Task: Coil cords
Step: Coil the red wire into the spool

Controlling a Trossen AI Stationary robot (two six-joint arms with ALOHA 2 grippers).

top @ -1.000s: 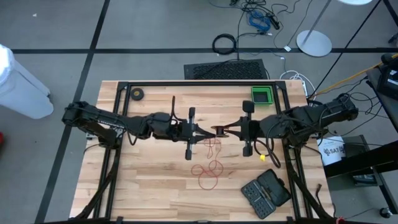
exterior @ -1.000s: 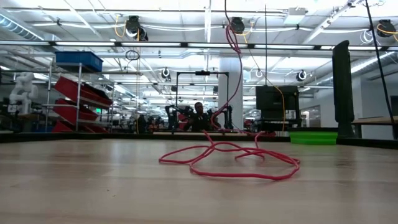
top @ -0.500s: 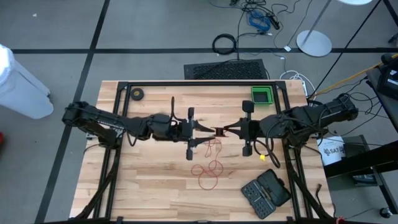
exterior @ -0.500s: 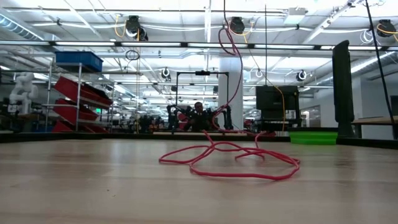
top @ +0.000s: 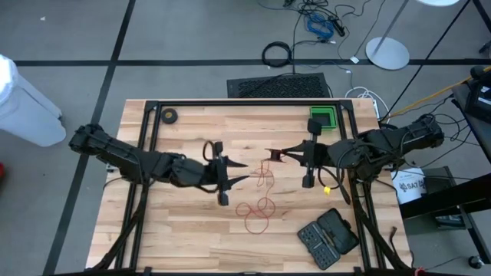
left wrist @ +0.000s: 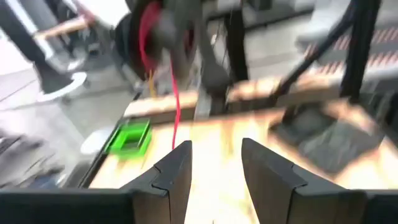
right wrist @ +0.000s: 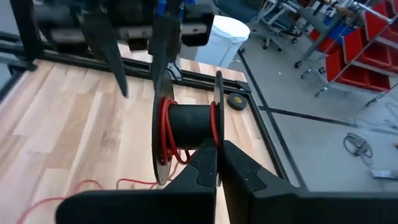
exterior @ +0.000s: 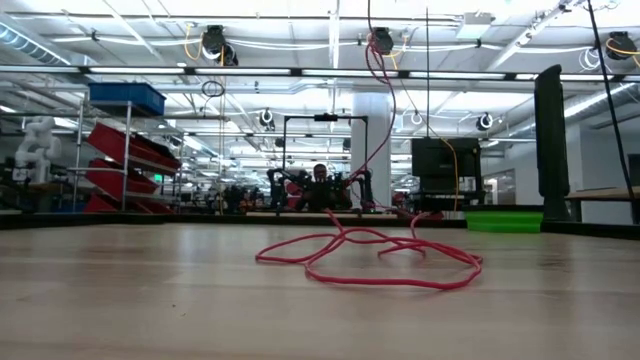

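The thin red cord [top: 259, 205] lies in loose loops on the light wooden tabletop [top: 184, 238], toward the middle of the table and a little nearer the front edge, and one strand of it rises from that heap up to the small round black reel [right wrist: 186, 124], which has a few red turns wound around its core. From table height the cord [exterior: 370, 260] shows as a flat tangle resting on the wood, with a single strand climbing out of the top of the view. The right gripper [right wrist: 216, 163] holds the reel above the table's middle, its two dark fingers pinched tight on one of the reel's thin flanges; from above, the right gripper [top: 278, 156] points toward the table's centre with the reel at its tip. The left gripper [top: 239, 170] sits just beside the cord heap on the left-hand side, apart from the reel, and its fingers [left wrist: 177, 171] stand spread with a clear gap and nothing between them. In the left wrist view the reel [left wrist: 152, 31] with its red winding shows blurred ahead of those fingers. Farther out, a green square bin [top: 323, 117] stands near the table's back right, a small black ring-shaped roll [top: 169, 116] lies near the back left, and a dark case of tool bits [top: 327, 236] rests at the front right.
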